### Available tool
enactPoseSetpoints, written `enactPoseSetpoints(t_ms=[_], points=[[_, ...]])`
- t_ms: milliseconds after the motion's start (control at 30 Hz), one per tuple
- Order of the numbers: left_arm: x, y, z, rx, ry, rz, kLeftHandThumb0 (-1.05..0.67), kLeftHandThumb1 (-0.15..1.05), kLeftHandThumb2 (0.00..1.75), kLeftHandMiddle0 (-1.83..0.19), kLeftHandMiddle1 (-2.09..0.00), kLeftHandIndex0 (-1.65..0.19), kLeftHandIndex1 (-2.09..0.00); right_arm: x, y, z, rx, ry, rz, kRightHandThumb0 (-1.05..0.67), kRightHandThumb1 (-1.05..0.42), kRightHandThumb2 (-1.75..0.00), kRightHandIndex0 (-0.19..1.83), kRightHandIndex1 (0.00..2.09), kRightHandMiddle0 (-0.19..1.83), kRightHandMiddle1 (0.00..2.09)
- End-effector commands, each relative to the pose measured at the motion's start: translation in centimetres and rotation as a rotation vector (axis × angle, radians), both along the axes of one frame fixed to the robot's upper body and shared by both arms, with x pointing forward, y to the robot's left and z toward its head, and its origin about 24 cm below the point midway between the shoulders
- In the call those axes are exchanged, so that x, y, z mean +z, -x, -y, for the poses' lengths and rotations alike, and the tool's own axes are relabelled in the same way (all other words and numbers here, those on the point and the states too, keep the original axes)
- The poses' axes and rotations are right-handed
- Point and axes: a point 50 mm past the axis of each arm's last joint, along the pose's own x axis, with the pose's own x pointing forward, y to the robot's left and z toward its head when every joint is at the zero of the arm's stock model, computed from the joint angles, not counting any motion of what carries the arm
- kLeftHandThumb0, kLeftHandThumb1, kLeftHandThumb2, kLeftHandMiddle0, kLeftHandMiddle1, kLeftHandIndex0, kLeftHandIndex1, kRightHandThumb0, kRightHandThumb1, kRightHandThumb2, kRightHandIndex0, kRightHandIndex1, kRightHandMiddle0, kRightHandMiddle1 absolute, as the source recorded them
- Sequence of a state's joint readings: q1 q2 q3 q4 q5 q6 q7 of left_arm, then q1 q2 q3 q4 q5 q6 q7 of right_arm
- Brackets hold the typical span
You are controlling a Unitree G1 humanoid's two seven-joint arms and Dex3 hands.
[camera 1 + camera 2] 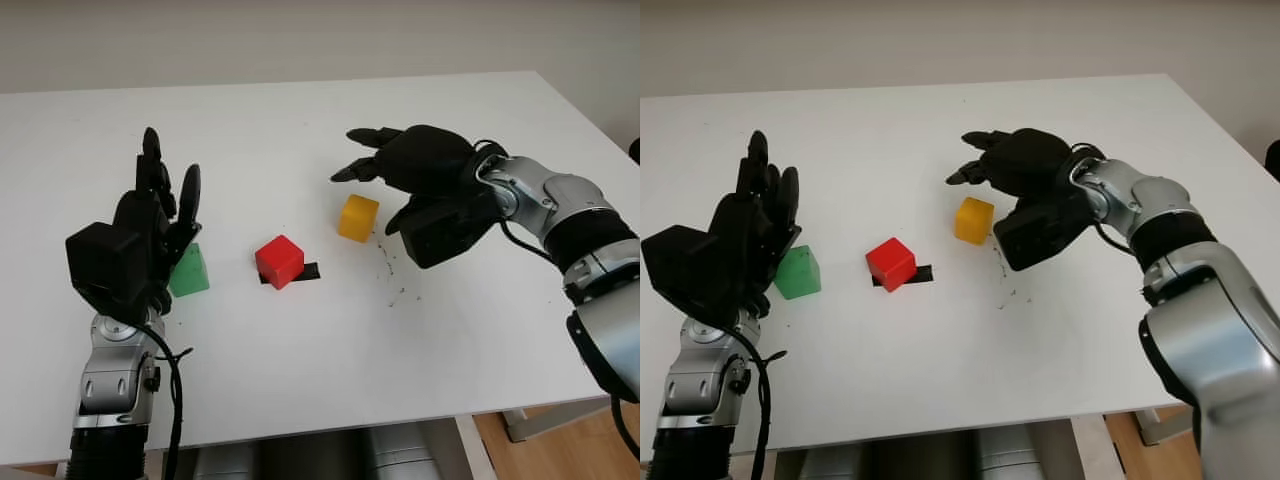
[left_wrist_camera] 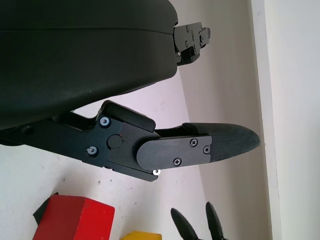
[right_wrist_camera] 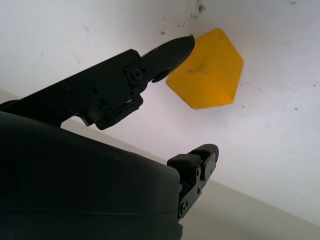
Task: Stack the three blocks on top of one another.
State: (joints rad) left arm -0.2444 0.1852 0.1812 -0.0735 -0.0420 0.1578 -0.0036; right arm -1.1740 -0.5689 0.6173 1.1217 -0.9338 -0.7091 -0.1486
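Three blocks were laid apart in a row mid-table (image 1: 300,400): green block (image 1: 189,271) nearest the left edge, red block (image 1: 279,261) centred, yellow block (image 1: 358,218) rightward. The right hand (image 1: 395,165) was held open just above the yellow block, presumably for grasping. The left hand (image 1: 150,225) was held open beside the green block.

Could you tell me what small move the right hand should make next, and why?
Probably lower the right hand onto the yellow block and close: it is open just above and beside the block, and all three blocks sit apart on the table.
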Motion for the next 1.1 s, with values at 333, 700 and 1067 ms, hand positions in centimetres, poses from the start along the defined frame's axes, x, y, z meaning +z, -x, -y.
enactPoseSetpoints(t_ms=[333, 700, 1067], points=[[0.6, -0.2, -0.1, 0.003, -0.012, 0.029, -0.78, 1.05, 0.51, 0.19, 0.00, 0.17, -0.06, -0.9, 0.1, 0.0, 0.048, 0.006, 0.108, -0.41, -0.82, -0.06, 0.14, 0.07, 0.55, 0.13], [0.6, 0.1, -0.1, 0.002, -0.005, 0.026, -0.79, 1.05, 0.50, 0.19, 0.00, 0.17, -0.05, -1.7, 0.1, -0.1, 0.048, 0.027, 0.100, -0.35, -0.83, -0.06, 0.17, 0.07, 0.67, 0.16], [0.4, 0.2, 0.1, 0.001, 0.007, 0.022, -0.78, 1.05, 0.50, 0.19, 0.00, 0.17, -0.05, -2.3, 0.2, -0.3, 0.065, 0.047, 0.096, -0.37, -0.84, -0.06, 0.17, 0.06, 0.70, 0.15]])
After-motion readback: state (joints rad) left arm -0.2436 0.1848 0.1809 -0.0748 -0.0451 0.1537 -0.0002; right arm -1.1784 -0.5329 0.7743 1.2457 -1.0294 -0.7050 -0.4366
